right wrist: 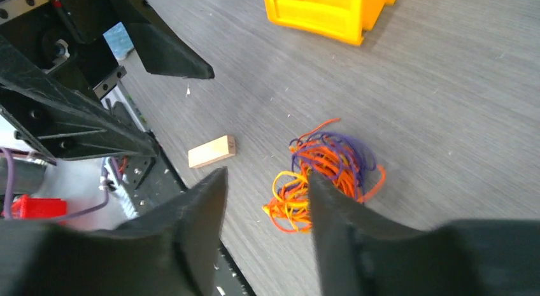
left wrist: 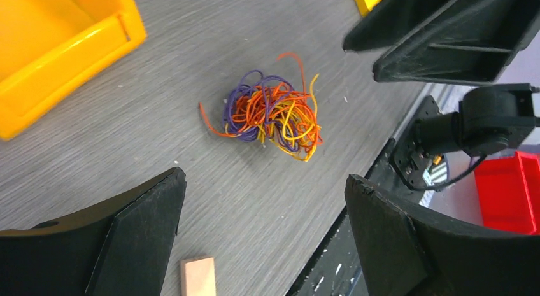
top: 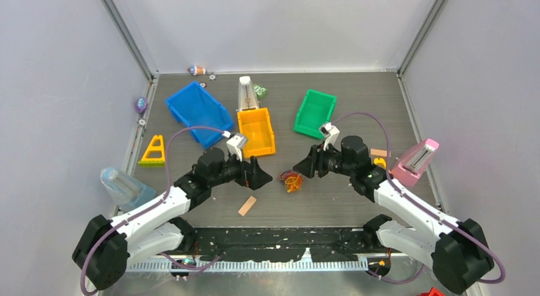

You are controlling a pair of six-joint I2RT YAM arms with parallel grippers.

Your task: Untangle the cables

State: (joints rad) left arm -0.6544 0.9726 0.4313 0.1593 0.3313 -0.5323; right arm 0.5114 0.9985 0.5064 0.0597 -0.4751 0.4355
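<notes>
The cables [top: 293,180] lie in one small tangle of orange, yellow and purple strands on the grey table, between my two grippers. In the left wrist view the cables [left wrist: 274,114] rest flat, well ahead of my left gripper [left wrist: 265,178], whose jaws are spread wide and empty. My left gripper [top: 264,175] sits just left of the tangle. My right gripper [top: 304,167] hovers just right of it. In the right wrist view my right gripper [right wrist: 267,175] is partly open with nothing between its fingers, and the cables [right wrist: 331,159] lie below and slightly beyond the tips.
A small wooden block [top: 247,205] lies near the front edge. Behind the tangle stand a yellow bin [top: 256,132], a blue bin [top: 197,111] and a green bin [top: 315,112]. A pink wedge-shaped object [top: 415,162] is at the right, a yellow triangle [top: 153,151] at the left.
</notes>
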